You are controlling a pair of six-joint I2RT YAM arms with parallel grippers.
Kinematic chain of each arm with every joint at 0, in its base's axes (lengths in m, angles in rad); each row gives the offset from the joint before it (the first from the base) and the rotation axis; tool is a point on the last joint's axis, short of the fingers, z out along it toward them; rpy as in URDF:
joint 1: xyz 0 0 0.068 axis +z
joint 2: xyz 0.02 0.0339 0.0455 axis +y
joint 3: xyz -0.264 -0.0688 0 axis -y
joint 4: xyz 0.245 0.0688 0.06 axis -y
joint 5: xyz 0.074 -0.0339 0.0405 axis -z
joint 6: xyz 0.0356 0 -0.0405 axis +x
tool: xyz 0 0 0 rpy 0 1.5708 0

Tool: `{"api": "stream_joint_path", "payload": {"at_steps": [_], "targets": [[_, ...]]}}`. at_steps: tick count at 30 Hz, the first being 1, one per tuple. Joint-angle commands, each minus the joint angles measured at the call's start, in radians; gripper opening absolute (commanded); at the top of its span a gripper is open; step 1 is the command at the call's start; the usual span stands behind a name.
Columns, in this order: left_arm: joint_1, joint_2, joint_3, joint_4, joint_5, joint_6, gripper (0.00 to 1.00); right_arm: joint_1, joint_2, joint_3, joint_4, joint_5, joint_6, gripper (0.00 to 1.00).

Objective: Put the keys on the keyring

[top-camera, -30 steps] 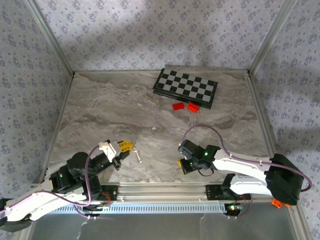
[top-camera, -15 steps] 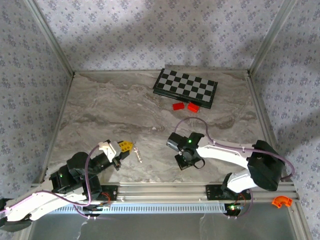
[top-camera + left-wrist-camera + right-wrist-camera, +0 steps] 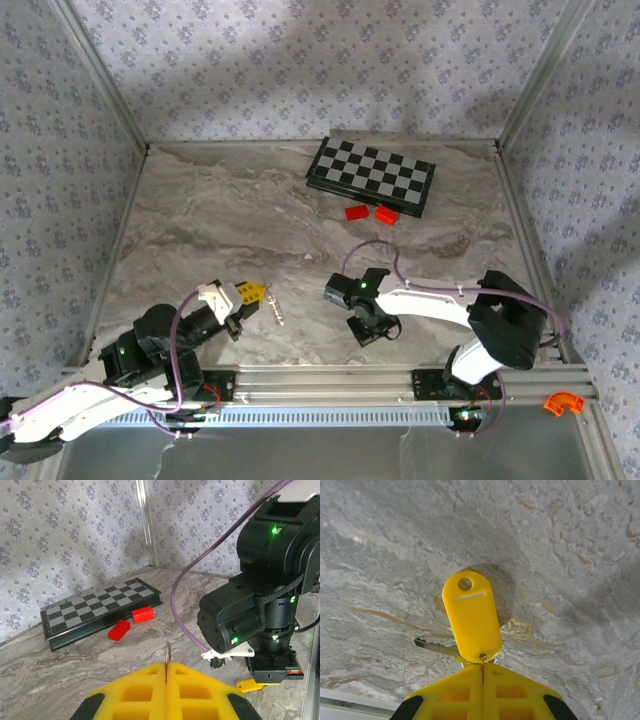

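My left gripper (image 3: 252,293) (image 3: 166,665) is shut on a thin metal key (image 3: 167,652), seen edge-on as it sticks out past the yellow pads; from above the key (image 3: 277,311) points toward the table's front edge. My right gripper (image 3: 368,330) (image 3: 483,667) points down near the front edge and is shut on the thin wire keyring (image 3: 482,661). A yellow tag (image 3: 471,615) hangs from that ring over the marble, with a second key's blade (image 3: 435,647) jutting left behind it. The left wrist view shows the right arm's black wrist (image 3: 265,605) close by, the yellow tag (image 3: 250,685) below it.
A folded chessboard (image 3: 371,176) (image 3: 100,610) lies at the back of the marble table (image 3: 220,220), with two red bricks (image 3: 356,212) (image 3: 386,213) just in front of it. An orange piece (image 3: 563,403) sits beyond the front right rail. Patterned walls enclose the table.
The right arm has turned its gripper almost on the spot with the ring and tag. The left arm and its key have not moved.
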Motion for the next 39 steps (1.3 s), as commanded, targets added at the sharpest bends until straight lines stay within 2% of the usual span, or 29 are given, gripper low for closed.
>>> {"api": "stream_joint_path", "payload": {"at_steps": [1,14,20,25,31,39], "targets": [[-0.008,-0.014,0.004,0.051,0.008,0.012,0.00,0.007,0.026,0.008,-0.013,-0.021,-0.007,0.00],[-0.009,-0.017,0.002,0.047,0.003,0.008,0.00,0.008,0.048,0.010,-0.002,-0.032,-0.026,0.00],[-0.008,-0.018,0.003,0.049,0.008,0.006,0.00,0.004,-0.047,-0.007,0.003,-0.030,0.018,0.21],[-0.009,-0.019,0.002,0.048,0.013,0.003,0.00,-0.015,-0.134,-0.066,0.060,-0.058,0.056,0.35],[-0.009,-0.018,0.003,0.050,0.018,0.003,0.00,-0.031,-0.238,-0.148,0.111,-0.082,0.105,0.43],[-0.008,-0.020,0.004,0.053,0.024,0.000,0.00,-0.092,-0.508,-0.338,0.299,-0.175,0.179,0.54]]}}
